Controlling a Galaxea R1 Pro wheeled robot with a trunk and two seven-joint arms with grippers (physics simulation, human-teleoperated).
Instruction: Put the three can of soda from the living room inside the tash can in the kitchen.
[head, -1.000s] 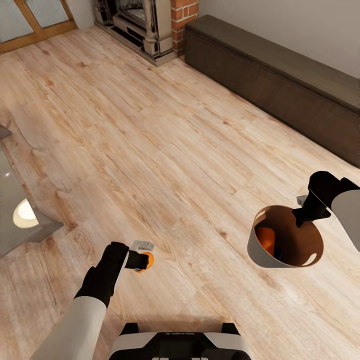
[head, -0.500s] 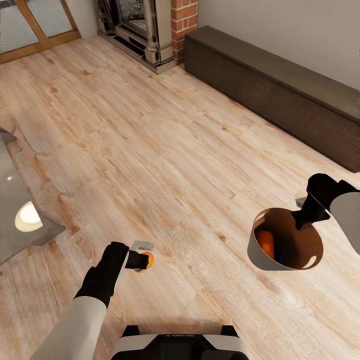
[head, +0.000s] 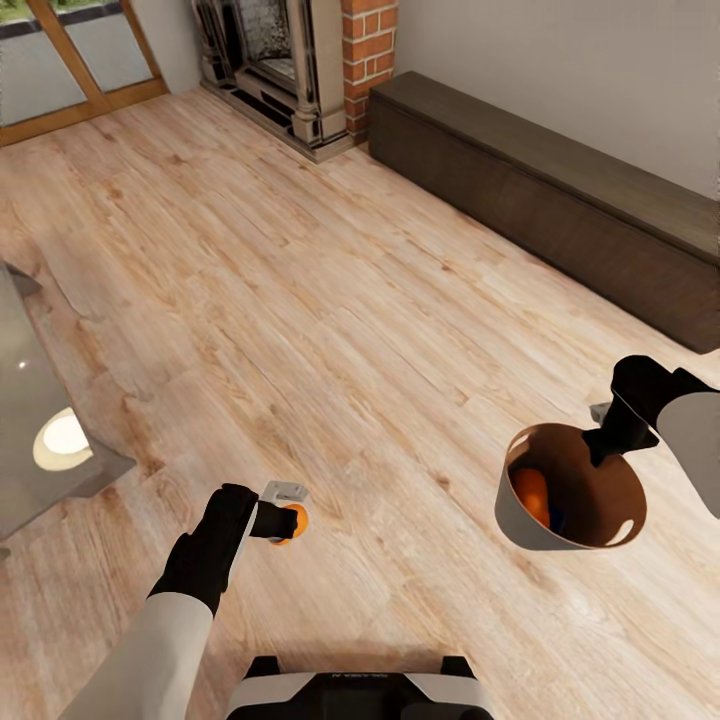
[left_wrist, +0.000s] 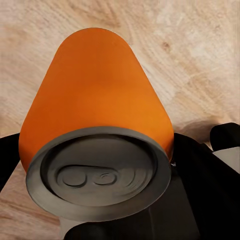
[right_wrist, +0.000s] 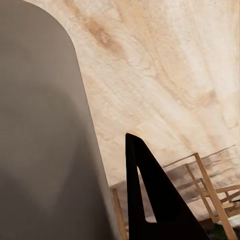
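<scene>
Soda can (left_wrist: 97, 125), orange with a grey end, sits clamped between the black fingers (left_wrist: 200, 190) of the left gripper (head: 283, 520), held above the light wood floor (head: 330, 300). Off to the right, the right gripper (head: 610, 445) pinches the rim of the grey trash can (head: 520, 525), carried clear of the floor; its grey wall (right_wrist: 45, 150) looms beside one finger (right_wrist: 150, 200). Another orange can (head: 531, 496) lies inside it. Beyond stand a dark low cabinet (head: 560, 200), a brick fireplace (head: 368, 50) and a glass table (head: 40, 420).

My left gripper (head: 281, 521) is clamped on a can (head: 295, 522) out front, while my right gripper (head: 603, 447) pinches the bin's (head: 520, 525) rim.
</scene>
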